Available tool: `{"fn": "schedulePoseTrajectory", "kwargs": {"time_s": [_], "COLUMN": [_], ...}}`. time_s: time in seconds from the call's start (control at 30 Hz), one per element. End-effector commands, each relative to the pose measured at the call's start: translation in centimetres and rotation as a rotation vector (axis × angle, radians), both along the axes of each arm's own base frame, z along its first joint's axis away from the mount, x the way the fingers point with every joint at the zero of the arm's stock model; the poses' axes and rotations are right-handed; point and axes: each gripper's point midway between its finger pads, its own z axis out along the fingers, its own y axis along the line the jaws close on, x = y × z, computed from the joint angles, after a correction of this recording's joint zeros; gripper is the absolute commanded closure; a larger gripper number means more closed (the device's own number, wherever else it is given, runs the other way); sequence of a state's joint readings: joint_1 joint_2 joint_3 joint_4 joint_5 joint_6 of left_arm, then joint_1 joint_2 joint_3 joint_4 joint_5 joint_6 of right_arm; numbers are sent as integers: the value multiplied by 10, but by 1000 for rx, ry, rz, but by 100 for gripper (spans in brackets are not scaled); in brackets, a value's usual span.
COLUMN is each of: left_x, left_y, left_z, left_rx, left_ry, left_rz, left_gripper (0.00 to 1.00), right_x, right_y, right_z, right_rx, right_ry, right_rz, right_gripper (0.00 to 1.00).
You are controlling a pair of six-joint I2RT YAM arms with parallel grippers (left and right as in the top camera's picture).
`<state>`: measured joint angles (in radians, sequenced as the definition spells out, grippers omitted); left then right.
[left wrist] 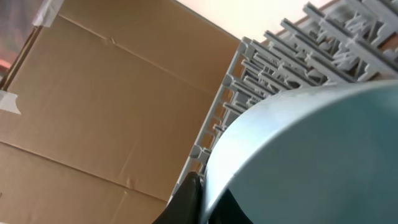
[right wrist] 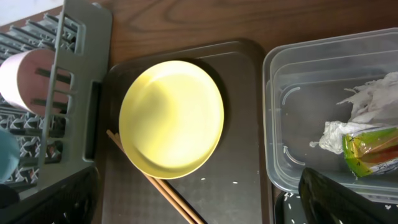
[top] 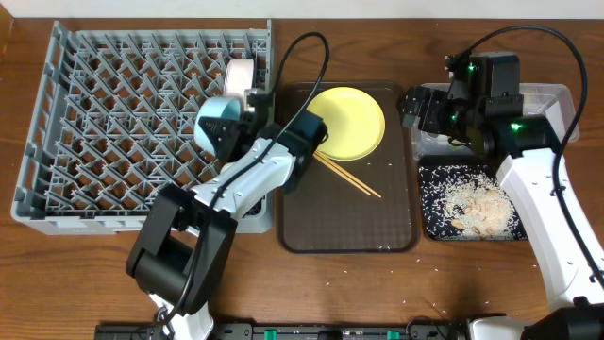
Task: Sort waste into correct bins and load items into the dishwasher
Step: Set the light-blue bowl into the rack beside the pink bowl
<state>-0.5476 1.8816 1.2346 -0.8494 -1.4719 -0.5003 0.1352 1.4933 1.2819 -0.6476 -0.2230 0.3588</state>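
My left gripper is shut on the rim of the light blue bowl, holding it tilted over the right edge of the grey dishwasher rack. In the left wrist view the bowl fills the lower right of the frame, two black fingers pinching its rim. The yellow plate and chopsticks lie on the brown tray. My right gripper hangs open over the left end of the clear tub. That tub holds a napkin and a snack wrapper.
A white cup or bowl stands on edge in the rack's far right corner. The black tray with rice and scraps sits in front of the tub. Stray rice grains dot the brown tray.
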Motion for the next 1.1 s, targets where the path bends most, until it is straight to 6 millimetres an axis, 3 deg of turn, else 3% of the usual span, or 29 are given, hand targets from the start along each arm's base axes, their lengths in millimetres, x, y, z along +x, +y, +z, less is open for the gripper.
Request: {"fn": "schedulePoseTrajectory", "kwargs": {"time_s": [0.0,0.23,0.37,0.53,0.67,0.83,1.07], "left_x": [-5,-4,-5,-8,-10,-7,-6], "left_y": [5,-3,-13,-23,-25,-29,-44], "left_z": [-6,-10,-19,-42,-49,-40,-17], "left_rx": [-3,-30,-82,-198,-240,-282,-520], "left_ry": [-23,-26,-3,69,95,76,34], "left_rz": [7,-12,-33,-44,-44,-52,-99], "left_gripper": [93,92,83,50,44,37,29], "right_x": [2,2,2,2,2,2,2], "right_y": [0,0,0,0,0,0,0], "right_z": [5,5,5,5,5,5,5], "right_rx": [-5,-5,-5,-5,-5,-5,-5], "right_ry": [-15,-15,-15,-15,-15,-15,-15], "right_rz": [-4,-4,-4,-4,-4,-3,-3], "right_gripper": [1,1,1,1,1,1,1]}}
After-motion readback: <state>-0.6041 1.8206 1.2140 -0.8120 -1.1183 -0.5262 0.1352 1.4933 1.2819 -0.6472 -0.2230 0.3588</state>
